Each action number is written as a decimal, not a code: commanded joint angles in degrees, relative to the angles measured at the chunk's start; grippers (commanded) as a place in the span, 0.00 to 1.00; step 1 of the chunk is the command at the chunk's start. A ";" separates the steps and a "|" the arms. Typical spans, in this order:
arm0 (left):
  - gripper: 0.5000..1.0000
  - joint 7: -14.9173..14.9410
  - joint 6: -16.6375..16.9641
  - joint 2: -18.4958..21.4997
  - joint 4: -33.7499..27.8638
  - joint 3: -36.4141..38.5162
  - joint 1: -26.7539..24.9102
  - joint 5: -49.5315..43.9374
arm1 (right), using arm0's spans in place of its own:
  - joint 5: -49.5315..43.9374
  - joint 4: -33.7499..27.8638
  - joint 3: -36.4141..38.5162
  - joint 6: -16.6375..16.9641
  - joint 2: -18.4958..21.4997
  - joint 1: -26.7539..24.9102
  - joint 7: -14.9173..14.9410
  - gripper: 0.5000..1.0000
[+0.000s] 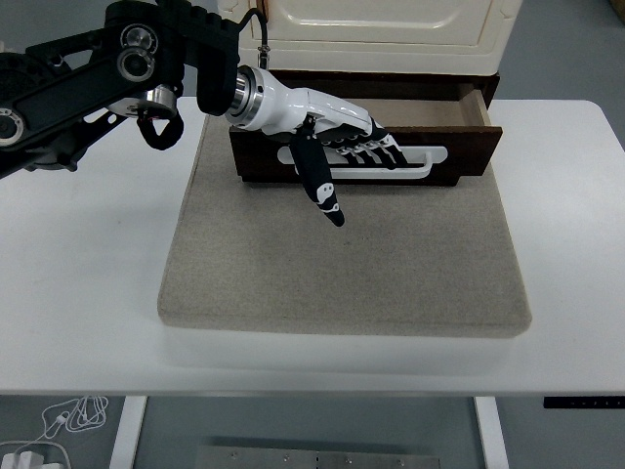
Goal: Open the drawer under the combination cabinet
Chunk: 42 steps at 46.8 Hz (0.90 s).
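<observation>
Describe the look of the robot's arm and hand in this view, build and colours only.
Only the left arm shows: matte black links with round silver joint caps and a black cable loop beneath. A polished silver wrist collar joins it to the left hand, which has a glossy white shell, black finger segments and a black thumb with small white marks near its tip.

Mat (342,264) lies mid-table (88,293); cabinet (381,24) stands on its far edge, drawer (469,147) sticking out toward us, left hand (337,142) across the drawer's front.
</observation>
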 commanded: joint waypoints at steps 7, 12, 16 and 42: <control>0.98 0.01 0.00 0.17 -0.29 -0.14 0.00 -0.67 | 0.01 0.00 0.00 0.00 0.00 0.00 0.00 0.86; 0.98 0.01 0.00 0.35 -0.38 -0.14 0.00 -0.75 | 0.01 0.00 0.00 0.00 0.00 0.00 0.00 0.86; 0.98 0.01 0.00 0.43 -0.47 -0.14 0.00 -0.84 | 0.01 0.00 0.00 0.00 0.00 0.00 0.00 0.86; 0.99 -0.08 0.00 0.43 -0.73 -4.17 -0.09 -2.77 | 0.01 0.00 0.00 0.00 0.00 0.00 0.00 0.86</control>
